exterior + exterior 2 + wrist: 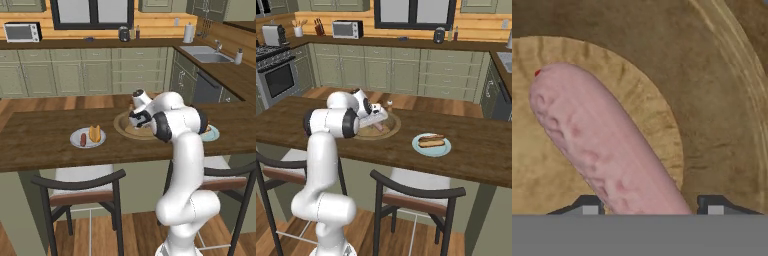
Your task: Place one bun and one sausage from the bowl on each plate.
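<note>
Pale pink sausage [602,150], mottled and round-ended, lying diagonally on the floor of the tan wooden bowl [722,125] at mid-desk [40,145]. End effector [648,206] lowered into bowl, fingertips [587,206] flanking sausage, partly closed; contact cannot be confirmed.

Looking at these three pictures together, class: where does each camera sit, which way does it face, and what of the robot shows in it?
Left base view: behind the arm to its left, facing forward over the counter at the bowl and grey-white plate; arm rises lower right.
Right base view: behind to its right, same counter, blue plate in front; arm rises lower left.
Hand view: on the hand, looking down into the bowl at a sausage between the fingertips.
Shared: both base views show bowl and counter.
</note>
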### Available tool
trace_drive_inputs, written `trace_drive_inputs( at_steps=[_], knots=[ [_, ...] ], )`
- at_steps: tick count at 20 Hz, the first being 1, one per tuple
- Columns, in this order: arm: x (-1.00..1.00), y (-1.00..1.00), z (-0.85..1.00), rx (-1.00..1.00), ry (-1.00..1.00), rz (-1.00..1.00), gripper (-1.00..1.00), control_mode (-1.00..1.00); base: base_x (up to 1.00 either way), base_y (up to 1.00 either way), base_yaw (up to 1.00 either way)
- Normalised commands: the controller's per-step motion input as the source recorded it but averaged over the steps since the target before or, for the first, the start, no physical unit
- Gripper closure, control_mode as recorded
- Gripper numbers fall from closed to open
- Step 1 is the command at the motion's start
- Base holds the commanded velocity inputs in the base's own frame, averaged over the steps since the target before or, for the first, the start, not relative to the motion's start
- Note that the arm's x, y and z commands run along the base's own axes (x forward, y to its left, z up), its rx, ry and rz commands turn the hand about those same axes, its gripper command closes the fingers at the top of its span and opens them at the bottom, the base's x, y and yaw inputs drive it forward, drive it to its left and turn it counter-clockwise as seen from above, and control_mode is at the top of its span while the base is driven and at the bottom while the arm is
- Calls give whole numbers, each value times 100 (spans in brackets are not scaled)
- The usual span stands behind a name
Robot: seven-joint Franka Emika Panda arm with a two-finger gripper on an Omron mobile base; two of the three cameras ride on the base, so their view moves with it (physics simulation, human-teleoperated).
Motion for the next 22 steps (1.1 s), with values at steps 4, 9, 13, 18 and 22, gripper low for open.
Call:
trace_drive_inputs(
  at_steps=[4, 9, 13, 18, 22],
  knots=[
    [-58, -51, 100, 32, -23, -26, 100, -100, 0, 0, 0],
    [-33, -44, 100, 42, -23, -46, 100, -100, 0, 0, 0],
    [-30, -47, 80, 41, 0, -62, 100, -100, 0, 0, 0],
    [-96, -61, 57, 37, 12, -58, 100, -100, 0, 0, 0],
    [-38, -70, 30, 20, 29, -69, 100, -100, 0, 0, 0]
  ],
)
